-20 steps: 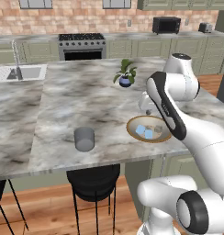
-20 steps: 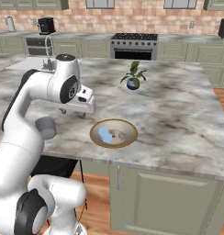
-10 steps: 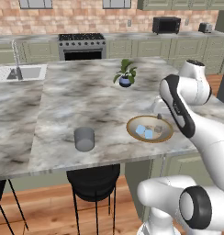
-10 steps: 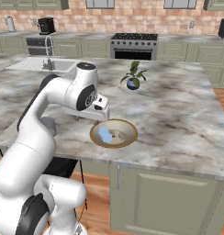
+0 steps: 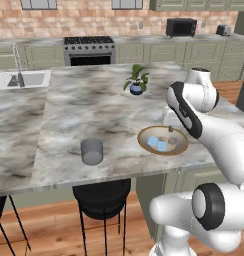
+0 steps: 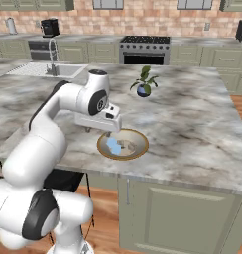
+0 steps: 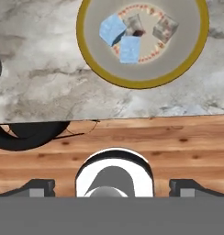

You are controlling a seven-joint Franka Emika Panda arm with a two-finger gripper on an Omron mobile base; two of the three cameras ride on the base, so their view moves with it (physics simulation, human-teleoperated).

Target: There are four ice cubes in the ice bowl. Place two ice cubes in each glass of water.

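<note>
In the left base view, the ice bowl (image 5: 163, 140) sits near the front right corner of the marble counter (image 5: 84, 112), with two pale blue ice cubes (image 5: 157, 143) lying side by side in its left half. A glass of water (image 5: 91, 151) stands well apart from it to the left, close to the counter's front edge. The white arm bends over the bowl's far side, and the gripper (image 5: 170, 131) hangs just above the bowl's far rim; its fingers are too small here to read clearly. A small potted plant (image 5: 136, 81) stands farther back.

In the right base view, the gripper (image 6: 109, 133) hovers over the far left edge of the ice bowl (image 6: 138, 149), touching nothing, with blue ice visible inside.

In the hand view, the ice bowl (image 7: 98, 69) sits at the top, holding two blue ice cubes (image 7: 120, 40) touching each other and what look like two paler, clearer cubes (image 7: 165, 27) beside them. The two finger tips (image 7: 39, 187) stand spread far apart with nothing between them.
</note>
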